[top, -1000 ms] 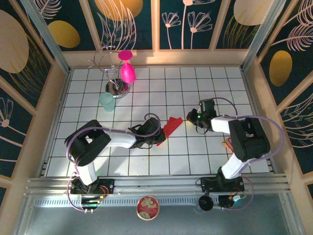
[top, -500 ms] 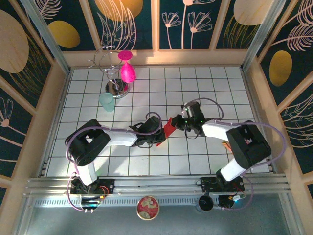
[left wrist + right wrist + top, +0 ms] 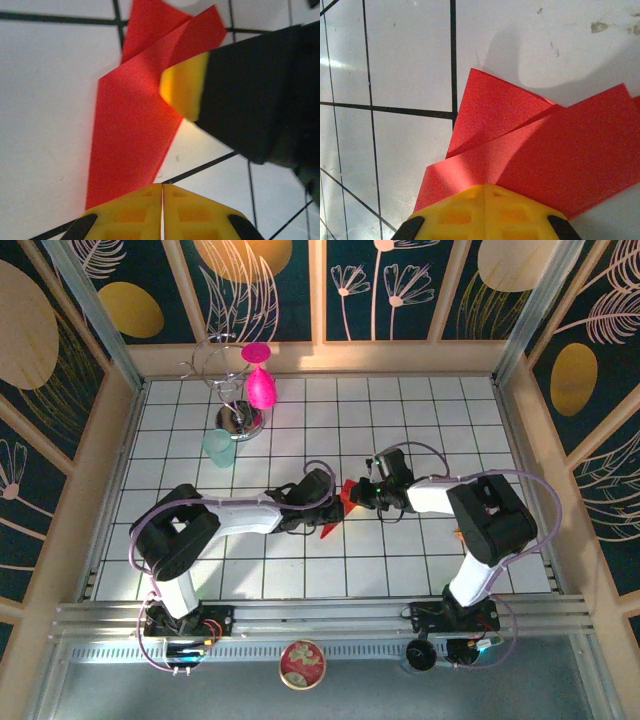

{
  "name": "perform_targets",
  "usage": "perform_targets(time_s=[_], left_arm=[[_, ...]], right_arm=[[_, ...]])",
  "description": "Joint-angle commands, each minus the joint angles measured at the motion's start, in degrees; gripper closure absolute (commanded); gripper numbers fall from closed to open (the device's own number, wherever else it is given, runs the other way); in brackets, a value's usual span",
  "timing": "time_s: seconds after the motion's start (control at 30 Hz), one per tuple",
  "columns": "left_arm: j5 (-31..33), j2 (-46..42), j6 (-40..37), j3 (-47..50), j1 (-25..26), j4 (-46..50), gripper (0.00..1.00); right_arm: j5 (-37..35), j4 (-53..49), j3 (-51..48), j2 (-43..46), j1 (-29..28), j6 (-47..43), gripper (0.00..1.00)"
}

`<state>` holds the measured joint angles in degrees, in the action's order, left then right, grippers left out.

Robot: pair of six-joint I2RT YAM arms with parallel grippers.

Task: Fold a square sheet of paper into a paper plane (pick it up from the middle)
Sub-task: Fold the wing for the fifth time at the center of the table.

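1. Swung in from the right side, the right gripper now meets the creased red paper sheet near the tabletop's middle.
2. Its jaws are clenched on the sheet's end.
3. The left gripper has its jaws pressed together, just above the sheet.
4. A magenta goblet sits near the far-left corner.

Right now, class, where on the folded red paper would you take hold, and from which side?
Probably the slightly raised flap of the folded red paper, coming in low from its free edge: the rest lies flat on the table.
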<state>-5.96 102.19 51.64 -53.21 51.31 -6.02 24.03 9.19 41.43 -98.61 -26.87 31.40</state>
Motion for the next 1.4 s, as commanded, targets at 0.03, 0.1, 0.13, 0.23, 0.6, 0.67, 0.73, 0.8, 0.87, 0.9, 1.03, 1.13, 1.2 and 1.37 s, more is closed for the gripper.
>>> perform_targets(time_s=[0.03, 0.1, 0.13, 0.23, 0.6, 0.67, 0.73, 0.8, 0.87, 0.9, 1.03, 1.13, 1.2, 1.37], left_arm=[[-1.40, 3.50, -1.43, -2.16, -1.08, -0.55, 0.92], [-2.57, 4.94, -1.61, -2.16, -1.32, -0.65, 0.94], [-3.06, 5.65, -1.71, -3.89, -1.47, -0.66, 0.95], [-4.39, 7.22, -2.15, -4.60, -1.44, -0.34, 0.97], [-6.06, 8.20, -3.56, -2.91, -1.21, 4.41, 0.99], [-6.52, 6.86, -3.93, -1.28, -0.89, 5.10, 0.99], [-6.44, 5.17, -4.04, -0.04, -0.34, 5.88, 1.00], [-6.60, 3.76, -3.85, 1.19, 0.33, 6.02, 1.00], [-6.48, 2.68, -3.33, 2.28, 0.83, 6.02, 1.00], [-6.61, 2.27, -3.05, 2.97, 1.11, 5.86, 1.00], [-6.88, 1.42, -1.94, 4.55, 2.17, 5.40, 1.00], [-6.96, 1.06, -1.30, 5.18, 2.87, 5.23, 1.00], [-6.93, 0.90, -0.93, 5.70, 3.31, 5.23, 1.00], [-6.72, 0.17, 0.34, 6.95, 4.26, 5.08, 1.00]], right_arm=[[-1.27, -3.63, 0.38, -3.21, 1.26, -4.12, 0.96], [-0.76, -3.71, 0.56, -3.59, 1.45, -4.58, 0.96], [-0.74, -3.78, 0.58, -3.72, 1.55, -4.68, 0.96], [-0.49, -3.69, 0.55, -4.17, 1.63, -4.83, 0.96], [-2.67, -5.44, 1.70, -7.02, 2.03, -4.25, 0.96], [-3.43, -6.00, 1.98, -7.54, 2.24, -3.77, 0.96], [-3.81, -6.12, 2.08, -8.06, 2.45, -3.37, 0.96], [-3.99, -6.10, 2.09, -8.44, 2.61, -3.02, 0.96], [-4.16, -5.88, 2.08, -8.77, 2.61, -2.70, 0.96], [-4.17, -5.75, 2.01, -8.80, 2.57, -2.58, 0.96], [-4.17, -5.60, 2.07, -8.93, 2.62, -2.44, 0.96], [-4.26, -5.76, 2.08, -9.05, 2.70, -2.39, 0.96], [-4.34, -5.76, 2.01, -8.97, 2.69, -2.33, 0.96], [-4.43, -5.66, 1.90, -9.10, 2.70, -2.11, 0.96]])
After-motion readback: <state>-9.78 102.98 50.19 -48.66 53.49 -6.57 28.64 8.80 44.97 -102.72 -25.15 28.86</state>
